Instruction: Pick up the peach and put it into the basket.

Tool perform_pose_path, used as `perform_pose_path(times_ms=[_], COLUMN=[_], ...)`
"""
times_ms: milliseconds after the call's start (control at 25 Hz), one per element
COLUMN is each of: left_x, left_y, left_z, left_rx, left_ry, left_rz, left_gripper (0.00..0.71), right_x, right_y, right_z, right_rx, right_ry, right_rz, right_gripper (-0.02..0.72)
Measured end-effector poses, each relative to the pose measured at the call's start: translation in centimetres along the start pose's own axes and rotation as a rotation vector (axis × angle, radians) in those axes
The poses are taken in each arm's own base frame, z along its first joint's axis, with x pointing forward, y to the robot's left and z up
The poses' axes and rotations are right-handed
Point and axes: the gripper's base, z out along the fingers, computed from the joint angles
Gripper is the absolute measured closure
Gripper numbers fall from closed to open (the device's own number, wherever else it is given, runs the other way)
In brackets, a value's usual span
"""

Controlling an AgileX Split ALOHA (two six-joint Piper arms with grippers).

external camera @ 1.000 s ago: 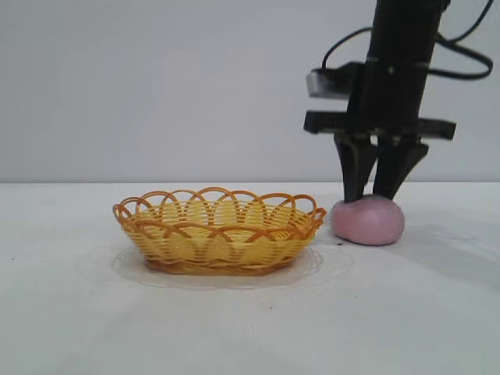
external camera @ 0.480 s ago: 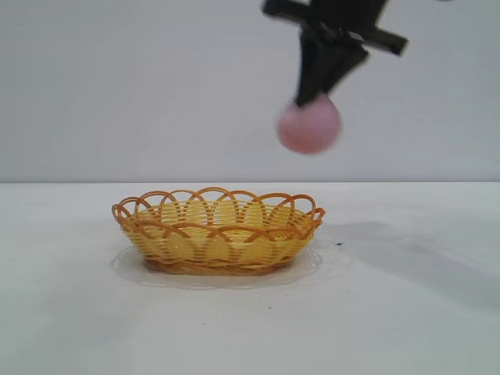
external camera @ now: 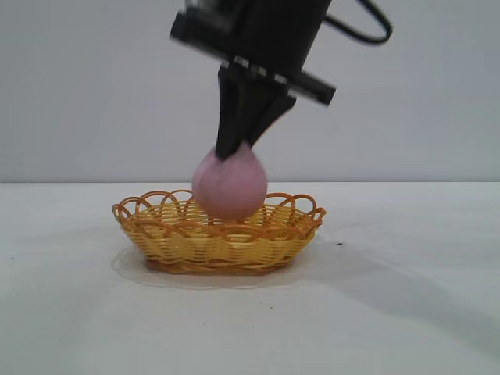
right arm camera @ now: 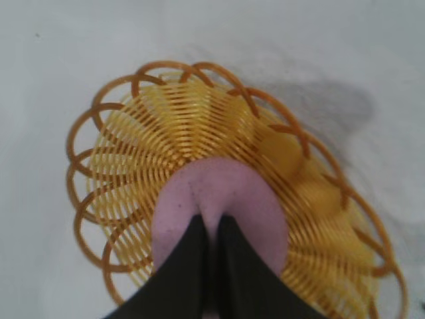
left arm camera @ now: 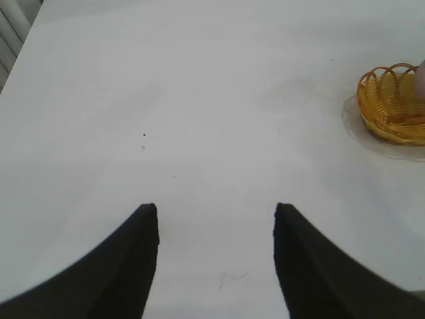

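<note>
The pink-mauve peach (external camera: 230,186) hangs from my right gripper (external camera: 234,152), which is shut on its pinched top. The peach is over the middle of the yellow wicker basket (external camera: 180,238), its underside level with the orange looped rim. In the right wrist view the peach (right arm camera: 239,199) sits between the two black fingers, above the basket's woven floor (right arm camera: 146,153); the right gripper (right arm camera: 211,219) squeezes a fold of it. My left gripper (left arm camera: 216,209) is open and empty over bare table, far from the basket (left arm camera: 392,106), which shows at that view's edge.
The white table (external camera: 406,312) surrounds the basket. The right arm's shadow (external camera: 422,289) lies on the table to the right of the basket. A small dark speck (external camera: 339,244) lies near the basket's right end.
My right gripper lifted the peach off the table at the right of the basket, carried it up and leftward, and has now lowered it over the basket's middle.
</note>
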Motion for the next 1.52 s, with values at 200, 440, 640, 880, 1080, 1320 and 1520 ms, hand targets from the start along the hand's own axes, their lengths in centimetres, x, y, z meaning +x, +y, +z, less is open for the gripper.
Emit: perform_pose_path(times_ms=[200, 440, 640, 880, 1080, 1320, 1520], left_x=[0.0, 0.0, 0.0, 0.0, 0.0, 0.0, 0.0], left_y=[0.0, 0.0, 0.0, 0.0, 0.0, 0.0, 0.0], left_z=[0.0, 0.0, 0.0, 0.0, 0.0, 0.0, 0.0], left_rx=[0.000, 0.000, 0.000, 0.000, 0.000, 0.000, 0.000], left_ry=[0.000, 0.000, 0.000, 0.000, 0.000, 0.000, 0.000], left_rz=[0.000, 0.000, 0.000, 0.000, 0.000, 0.000, 0.000], left_gripper=[0.366, 0.366, 0.366, 0.366, 0.366, 0.366, 0.366], right_x=[-0.2, -0.2, 2.8, 8.2, 9.4, 10.6, 16.8], right_y=[0.3, -1.9, -10.5, -16.8, -17.8, -14.2, -8.0], right_z=[-1.3, -7.5, -10.0, -10.2, -10.8, -17.1, -21.3], right_rx=[0.009, 0.139, 0.217, 0.243, 0.245, 0.314, 0.387], right_ry=[-0.023, -0.110, -0.068, 0.001, 0.008, -0.214, -0.404], right_rz=[-0.019, 0.039, 0.313, 0.554, 0.608, 0.583, 0.511], right_gripper=[0.287, 0.277, 0.277, 0.277, 0.328, 0.328, 0.328])
